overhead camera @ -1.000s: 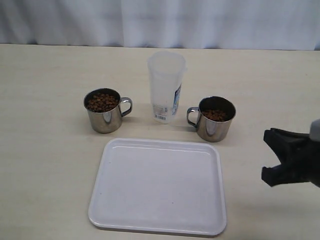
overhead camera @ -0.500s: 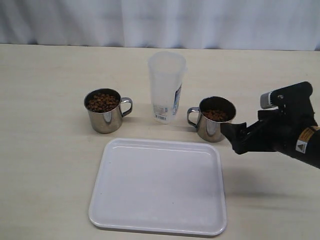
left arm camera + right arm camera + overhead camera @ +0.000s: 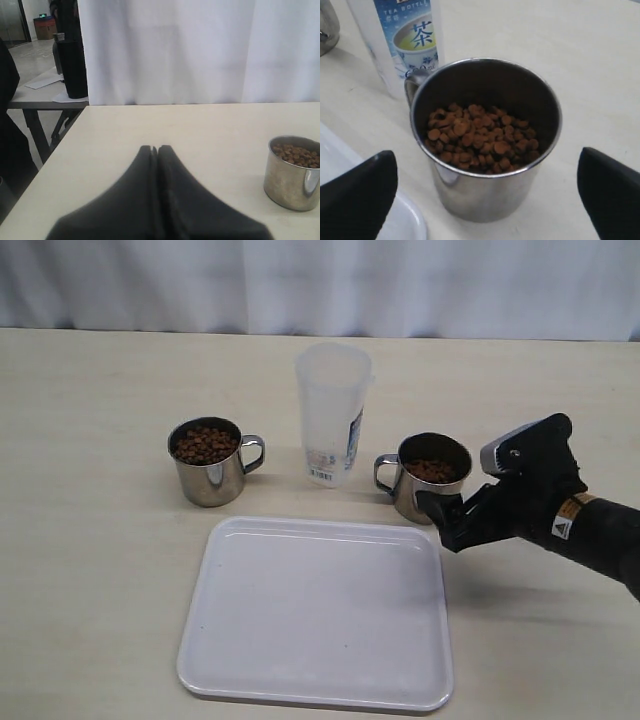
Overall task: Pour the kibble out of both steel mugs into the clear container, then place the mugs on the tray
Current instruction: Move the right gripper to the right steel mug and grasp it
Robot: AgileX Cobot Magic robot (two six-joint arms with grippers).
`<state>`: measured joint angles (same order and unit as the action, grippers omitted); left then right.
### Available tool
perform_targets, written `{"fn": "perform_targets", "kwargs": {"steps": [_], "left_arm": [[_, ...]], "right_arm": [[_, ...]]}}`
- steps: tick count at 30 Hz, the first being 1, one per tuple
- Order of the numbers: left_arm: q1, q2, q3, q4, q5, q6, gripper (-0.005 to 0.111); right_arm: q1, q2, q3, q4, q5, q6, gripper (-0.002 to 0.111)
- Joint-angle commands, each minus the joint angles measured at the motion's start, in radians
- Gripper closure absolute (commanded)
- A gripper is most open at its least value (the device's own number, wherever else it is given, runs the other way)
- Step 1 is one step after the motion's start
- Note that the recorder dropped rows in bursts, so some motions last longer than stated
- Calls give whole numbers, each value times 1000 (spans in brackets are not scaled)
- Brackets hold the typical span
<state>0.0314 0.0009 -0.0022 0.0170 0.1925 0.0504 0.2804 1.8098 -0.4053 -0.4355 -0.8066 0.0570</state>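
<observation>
A: Start with the right gripper — how do the jaws stand?

B: Wide apart, with one finger on each side of the right mug and neither touching its wall. The right wrist view shows both gaps plainly. The exterior view shows only a dark finger overlapping the mug's front.

A: And the left gripper?

B: Its fingers are pressed together. It is outside the exterior view. Its own camera shows a side edge of the table near it and the left mug well ahead.

A: Where is the kibble?

B: In both mugs — low in the right one, close to the rim in the left. The clear container stands upright between them, nearer the table's back edge, with its label turned toward the right mug.

A: And room to move?

B: The tray lies toward the front edge, with its far right corner just beside the right mug. Open tabletop runs from that mug to the right edge and back to the curtain.
</observation>
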Motion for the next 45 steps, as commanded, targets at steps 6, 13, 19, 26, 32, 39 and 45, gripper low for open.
{"fn": "perform_targets", "kwargs": {"steps": [6,13,19,26,32,39,45], "left_arm": [[-10,-1,2,-3,-12,-3,107],[-10,-1,2,-3,-12,-3,107],[-10,-1,2,-3,-12,-3,107],[-10,-1,2,-3,-12,-3,107],[-10,-1,2,-3,-8,-3,107],[-10,-1,2,-3,-3,-3,107],[-10,-1,2,-3,-3,-3,107]], "right_arm": [[-86,128,-39,-26,-205,-1,8],[-86,234,-118,-47,-249,17,8],[-86,367,-180,-48,-414,-41,8],[-86,461,-242,-52,-414,-57,8],[-86,463,-268,-52,-414,-57,8],[-84,442,-279,-56,-414,-57,8],[-84,430,-279,-56,-414,-57,8]]}}
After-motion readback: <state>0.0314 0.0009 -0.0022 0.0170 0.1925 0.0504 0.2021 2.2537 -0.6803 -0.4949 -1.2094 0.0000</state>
